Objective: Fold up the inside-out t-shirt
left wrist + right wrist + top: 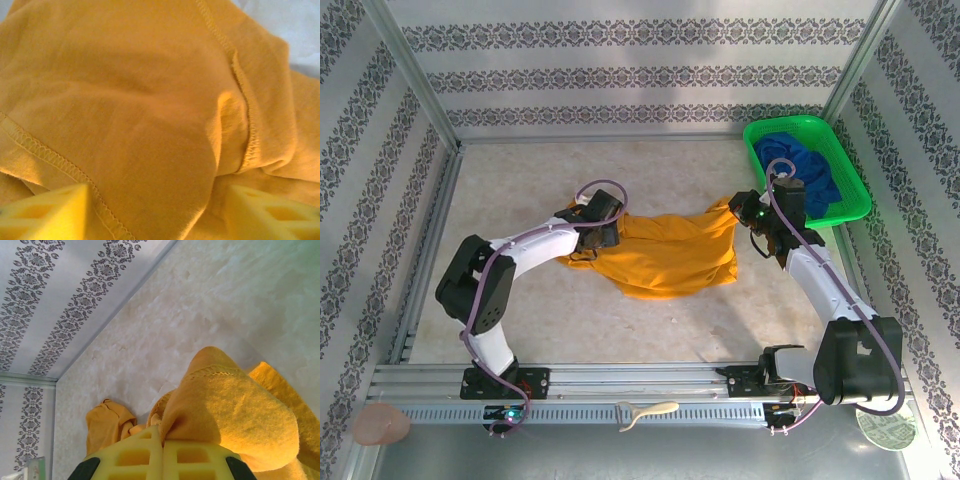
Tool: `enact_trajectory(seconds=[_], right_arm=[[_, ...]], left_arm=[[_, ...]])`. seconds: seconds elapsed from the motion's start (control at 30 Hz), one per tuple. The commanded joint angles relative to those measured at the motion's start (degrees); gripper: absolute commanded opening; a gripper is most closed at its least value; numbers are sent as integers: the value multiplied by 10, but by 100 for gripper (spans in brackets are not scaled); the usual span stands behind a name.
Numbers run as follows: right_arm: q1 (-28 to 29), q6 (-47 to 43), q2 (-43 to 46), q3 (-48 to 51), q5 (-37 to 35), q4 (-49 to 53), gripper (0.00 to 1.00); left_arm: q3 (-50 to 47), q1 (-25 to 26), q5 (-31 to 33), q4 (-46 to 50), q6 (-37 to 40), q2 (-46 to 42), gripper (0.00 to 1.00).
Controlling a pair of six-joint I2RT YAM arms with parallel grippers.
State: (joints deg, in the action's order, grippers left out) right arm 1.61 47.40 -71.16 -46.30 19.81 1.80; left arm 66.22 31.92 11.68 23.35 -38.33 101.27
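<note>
Two arms are at work. The left arm (525,250) folds back at a raised elbow near 8 o'clock and reaches in to the 9 o'clock edge of the shirt (670,255). The left end effector (600,232) points down onto the cloth. Its fingers (45,212) stand apart with a bulge of fabric between them, not pinched. The right arm (820,285) stretches from 5 o'clock up toward 2 o'clock. The right end effector (162,452) is clamped together on a fold at the shirt's 2 o'clock corner, which is raised off the surface (520,170).

There is one shirt, orange-yellow with its seams outward, lying rumpled at the middle of the surface. One green basket (855,200) sits at 2 o'clock and holds one blue garment (805,170).
</note>
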Motion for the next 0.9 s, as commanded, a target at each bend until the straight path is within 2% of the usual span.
enact_trajectory(seconds=[0.0,0.1,0.13,0.27,0.37,0.43,0.53,0.63,0.73,0.87], right_arm=[[-1,1,5,-2,-1,-19,0],[-1,4,7,-5,0,-18,0],[-1,5,8,-6,1,-17,0],[-2,17,5,-30,7,-15,0],[-5,27,-26,-110,36,-6,0],[-9,31,-50,-199,50,13,0],[-16,38,-75,-326,65,46,0],[-33,53,-80,-413,80,67,0],[-51,74,-59,-440,99,71,0],[-66,104,17,-409,111,60,0]], left_arm=[[-8,4,27,7,24,15,42],[-3,1,36,-1,30,21,8],[2,-1,41,3,32,21,0],[47,-31,54,31,57,-17,0],[123,-89,23,45,77,-74,0],[216,-142,-21,75,79,-96,0],[381,-186,-53,128,94,-103,0],[553,-200,-67,198,118,-88,0],[664,-202,-80,255,126,-82,0],[652,-202,-101,254,105,-143,0]])
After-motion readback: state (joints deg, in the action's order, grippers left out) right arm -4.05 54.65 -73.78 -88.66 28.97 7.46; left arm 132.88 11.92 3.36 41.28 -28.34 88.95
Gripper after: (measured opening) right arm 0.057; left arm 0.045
